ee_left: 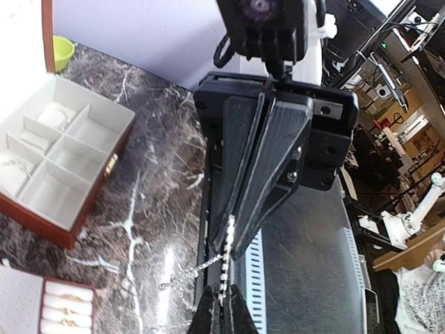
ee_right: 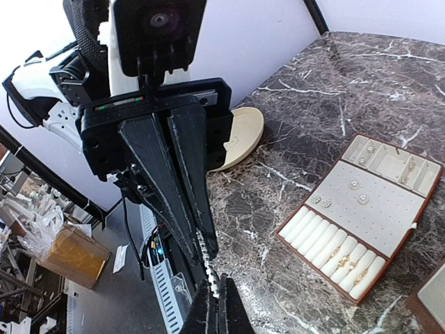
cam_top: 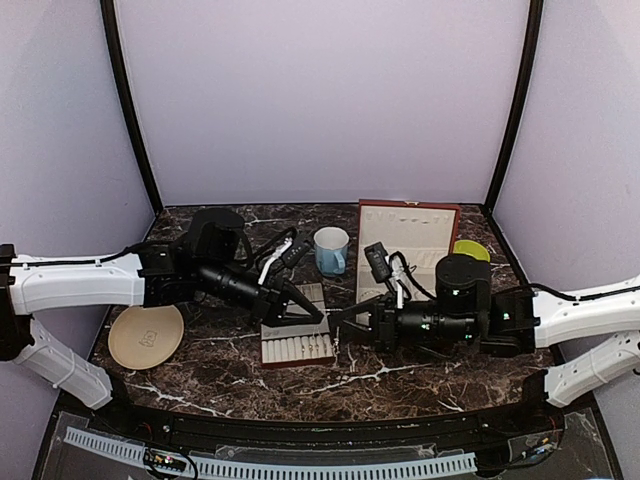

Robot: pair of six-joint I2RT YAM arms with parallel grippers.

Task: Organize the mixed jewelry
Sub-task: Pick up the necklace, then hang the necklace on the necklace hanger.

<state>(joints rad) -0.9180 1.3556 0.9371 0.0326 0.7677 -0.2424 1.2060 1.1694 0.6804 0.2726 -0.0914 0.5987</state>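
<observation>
Silvery and fine, the chain (ee_left: 226, 261) hangs taut in the air between your two arms, over the right edge of the cream slotted tray (ee_right: 389, 209) on the dark marble worktop (cam_top: 220, 375). Your left fingers (ee_right: 184, 181) are pressed together on one end of it. Your right fingers (ee_left: 271, 160) are pressed together on the other end, and the two sets of tips nearly meet. A loose loop of chain droops to one side. Small rings (ee_right: 344, 261) sit in the tray's slots, and studs (ee_right: 356, 186) rest on its pad. The red-brown box (ee_left: 94, 195) lies open behind your right arm.
</observation>
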